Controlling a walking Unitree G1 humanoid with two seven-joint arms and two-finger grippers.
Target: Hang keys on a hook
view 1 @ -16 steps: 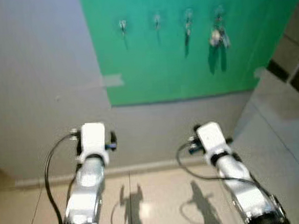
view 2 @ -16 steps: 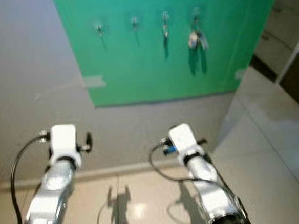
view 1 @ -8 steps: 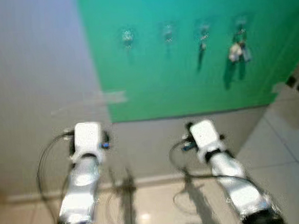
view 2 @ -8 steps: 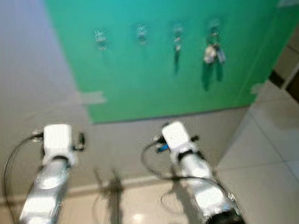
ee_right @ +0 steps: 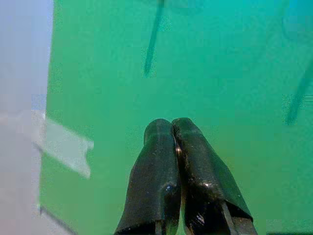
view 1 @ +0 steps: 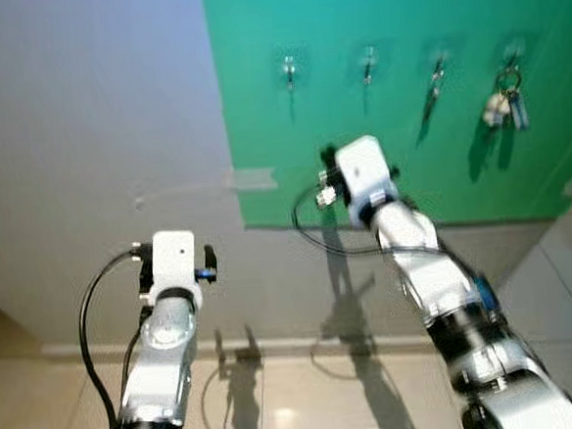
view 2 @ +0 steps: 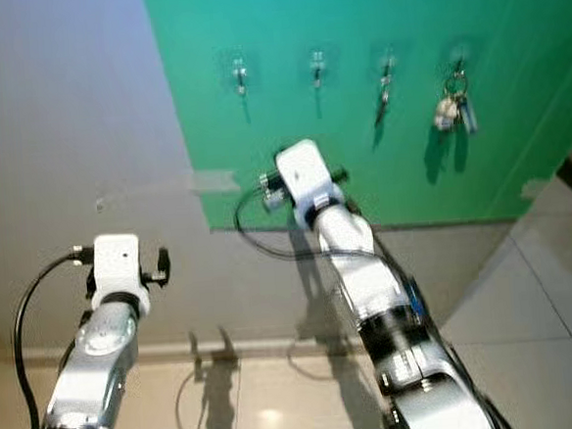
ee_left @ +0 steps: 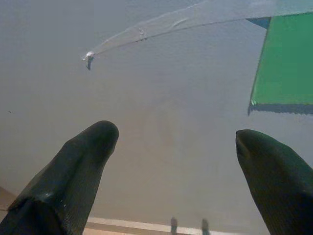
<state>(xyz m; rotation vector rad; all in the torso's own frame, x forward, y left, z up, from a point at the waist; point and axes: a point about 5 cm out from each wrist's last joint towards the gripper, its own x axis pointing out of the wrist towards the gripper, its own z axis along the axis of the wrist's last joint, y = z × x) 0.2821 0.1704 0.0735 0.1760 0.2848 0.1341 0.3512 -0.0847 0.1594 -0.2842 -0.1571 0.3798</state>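
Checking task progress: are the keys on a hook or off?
On: the silver key bunch hangs from the rightmost clear hook on the green panel.

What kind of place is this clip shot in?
Probably a home hallway or entry: a green panel taped to a plain grey wall carries a row of hooks, two holding keys, above a glossy tiled floor.

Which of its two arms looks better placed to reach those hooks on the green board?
The right, probably. The right gripper, fingers shut, is raised in front of the green board, below the row of hooks. The left gripper, open, sits lower and faces the bare grey wall.
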